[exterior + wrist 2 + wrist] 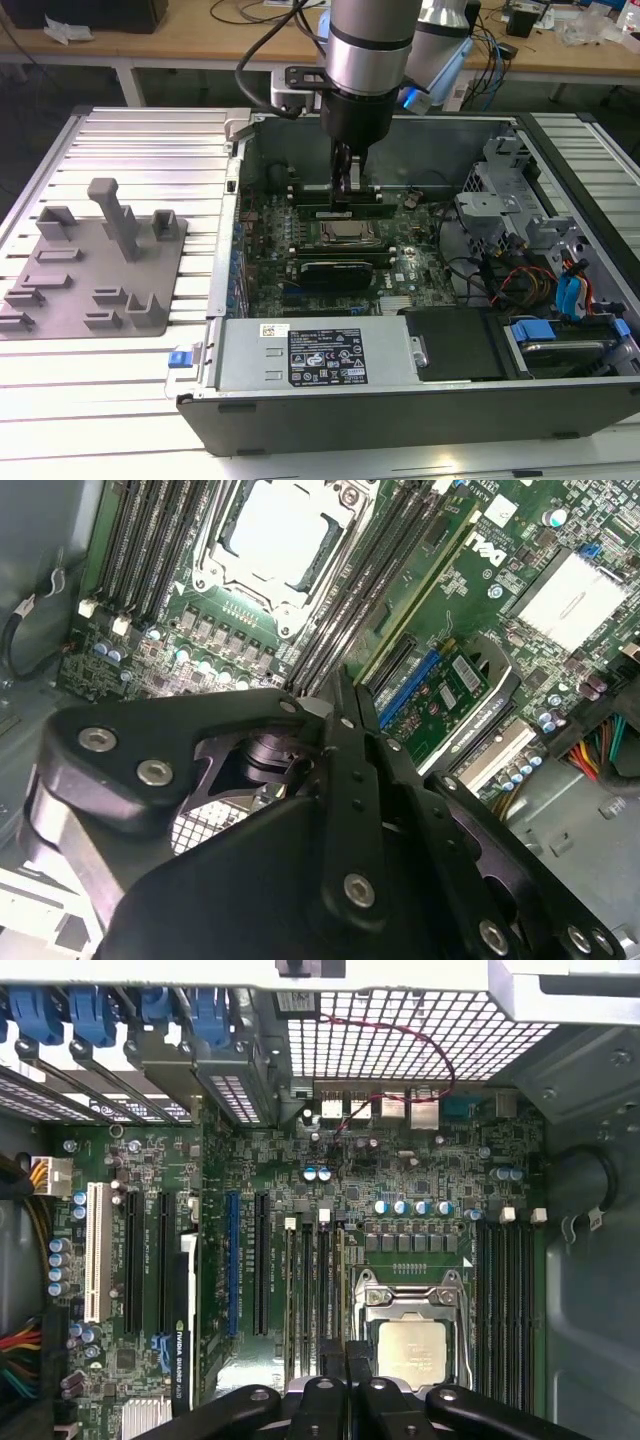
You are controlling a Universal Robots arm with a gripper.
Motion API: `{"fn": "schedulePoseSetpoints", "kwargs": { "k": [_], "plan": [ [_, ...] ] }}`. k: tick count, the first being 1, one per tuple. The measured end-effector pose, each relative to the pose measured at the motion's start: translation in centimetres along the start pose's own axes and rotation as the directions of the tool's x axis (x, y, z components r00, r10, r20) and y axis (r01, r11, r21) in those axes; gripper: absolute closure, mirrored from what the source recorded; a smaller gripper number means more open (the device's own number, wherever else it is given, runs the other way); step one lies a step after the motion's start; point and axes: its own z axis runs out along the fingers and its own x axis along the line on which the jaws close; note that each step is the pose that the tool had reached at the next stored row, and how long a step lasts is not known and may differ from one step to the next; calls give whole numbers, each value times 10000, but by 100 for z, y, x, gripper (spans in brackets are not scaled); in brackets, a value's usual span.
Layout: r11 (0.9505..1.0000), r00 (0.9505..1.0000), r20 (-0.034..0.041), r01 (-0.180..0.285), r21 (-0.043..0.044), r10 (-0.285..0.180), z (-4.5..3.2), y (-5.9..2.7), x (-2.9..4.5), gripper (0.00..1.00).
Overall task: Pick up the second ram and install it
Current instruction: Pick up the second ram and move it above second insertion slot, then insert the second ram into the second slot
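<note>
Exterior view: open computer case (pixel 400 415) holds the motherboard (pixel 420 265); the hand (pixel 349 190), fingers together, is at its memory slots (pixel 340 212).

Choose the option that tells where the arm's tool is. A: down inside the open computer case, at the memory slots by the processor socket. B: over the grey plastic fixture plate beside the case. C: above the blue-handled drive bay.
A: in the exterior view the tool reaches down into the open grey metal computer case, at the black memory slots beside the silver square processor socket.
</note>
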Motion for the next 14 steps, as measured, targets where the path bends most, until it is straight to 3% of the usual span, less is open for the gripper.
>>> {"fn": "schedulePoseSetpoints", "kwargs": {
  "k": [12, 14],
  "plan": [
    [10000, 10000, 0, -1, 0, 1, 4, 0, 0, 91],
    [10000, 10000, 0, 0, 0, 0, 39, -2, 7, 91]
  ]
}}
